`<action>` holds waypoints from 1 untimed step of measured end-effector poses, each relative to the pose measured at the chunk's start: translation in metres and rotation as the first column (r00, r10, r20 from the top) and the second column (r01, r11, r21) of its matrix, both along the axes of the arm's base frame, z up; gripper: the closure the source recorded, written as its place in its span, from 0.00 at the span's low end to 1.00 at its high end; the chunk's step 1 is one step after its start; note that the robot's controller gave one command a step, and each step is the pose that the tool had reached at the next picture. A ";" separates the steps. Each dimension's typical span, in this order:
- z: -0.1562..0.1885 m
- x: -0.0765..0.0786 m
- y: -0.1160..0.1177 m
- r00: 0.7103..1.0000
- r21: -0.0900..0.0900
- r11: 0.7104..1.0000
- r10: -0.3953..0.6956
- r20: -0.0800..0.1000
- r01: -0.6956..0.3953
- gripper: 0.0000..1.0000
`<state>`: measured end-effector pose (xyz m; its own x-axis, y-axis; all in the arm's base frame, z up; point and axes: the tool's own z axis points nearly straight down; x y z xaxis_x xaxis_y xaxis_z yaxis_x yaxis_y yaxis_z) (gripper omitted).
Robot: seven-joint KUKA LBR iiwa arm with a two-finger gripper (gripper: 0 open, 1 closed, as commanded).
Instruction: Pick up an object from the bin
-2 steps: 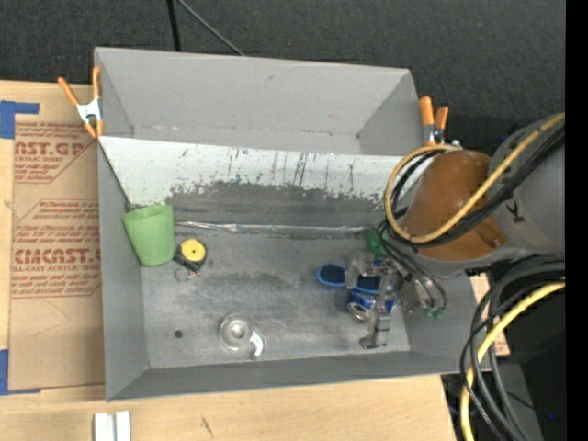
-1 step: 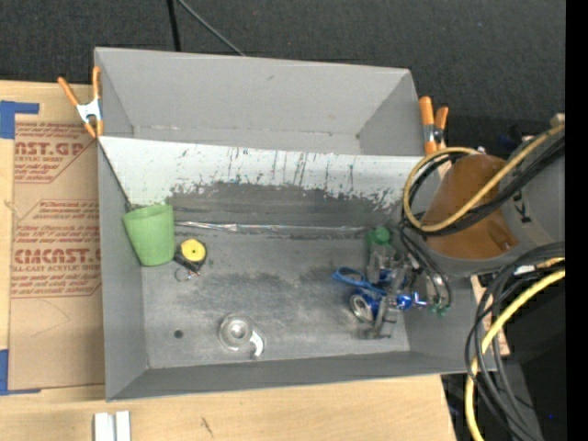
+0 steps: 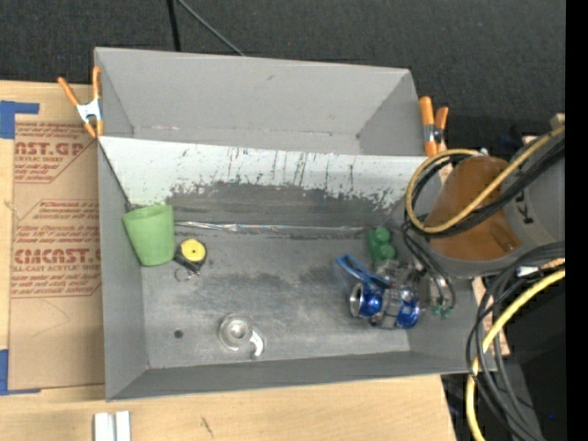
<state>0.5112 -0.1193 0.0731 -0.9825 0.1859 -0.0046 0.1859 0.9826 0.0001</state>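
Observation:
My gripper (image 3: 411, 284) is down at the bin's right end, close to the right wall. A shiny blue thing with metal parts (image 3: 372, 301) lies right against it on the floor, and a curved blue piece (image 3: 349, 266) sticks out toward the left. A small green thing (image 3: 379, 241) sits just behind the gripper. The gripper's body hides where it meets the blue thing.
A light green cup (image 3: 150, 234) lies at the bin's left end, with a small yellow round thing (image 3: 191, 252) beside it. A clear, whitish thing (image 3: 238, 333) rests near the front wall. The arm with its orange cover and cables leans over the right rim.

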 end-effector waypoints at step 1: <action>0.123 -0.003 0.007 1.000 0.000 1.000 0.019 0.004 -0.019 1.00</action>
